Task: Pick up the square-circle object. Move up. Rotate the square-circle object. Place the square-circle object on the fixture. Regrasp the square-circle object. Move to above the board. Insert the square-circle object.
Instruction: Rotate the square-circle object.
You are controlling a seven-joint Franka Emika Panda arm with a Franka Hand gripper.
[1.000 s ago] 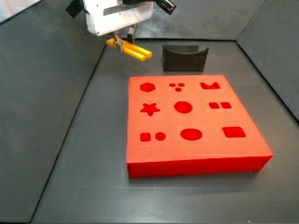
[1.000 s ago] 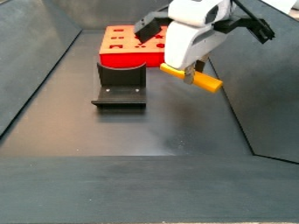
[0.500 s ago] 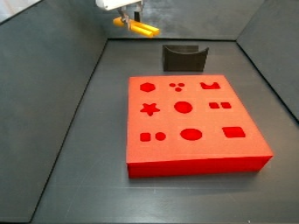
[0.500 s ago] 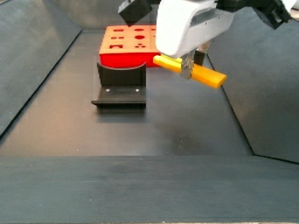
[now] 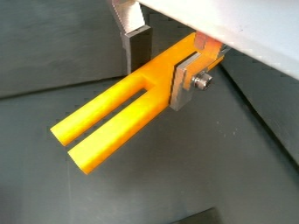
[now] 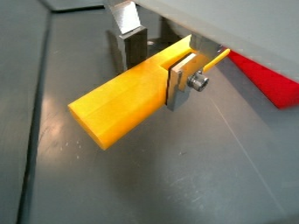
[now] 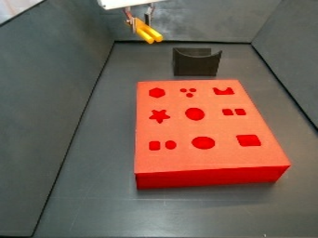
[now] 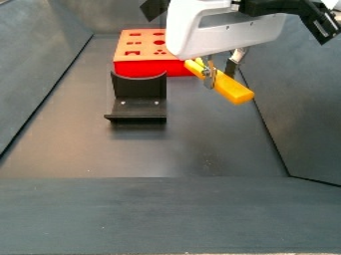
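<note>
- The gripper [image 5: 163,54] is raised well clear of the floor, beyond the fixture [image 7: 195,62] as seen from the board [image 7: 205,130].
- Its silver fingers [image 6: 179,80] are clamped on the square-circle object [image 5: 122,109], which sticks out from between them, tilted.
- In a side view the square-circle object [image 8: 222,85] hangs beside the fixture [image 8: 138,98], apart from it.
- The fixture stands just behind the board's far edge.

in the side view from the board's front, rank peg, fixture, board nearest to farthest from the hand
1. The square-circle object: clamped in the hand, raised at the far end.
2. The fixture: on the floor, below and beside the hand.
3. The board: beyond the fixture, nearer the camera.
</note>
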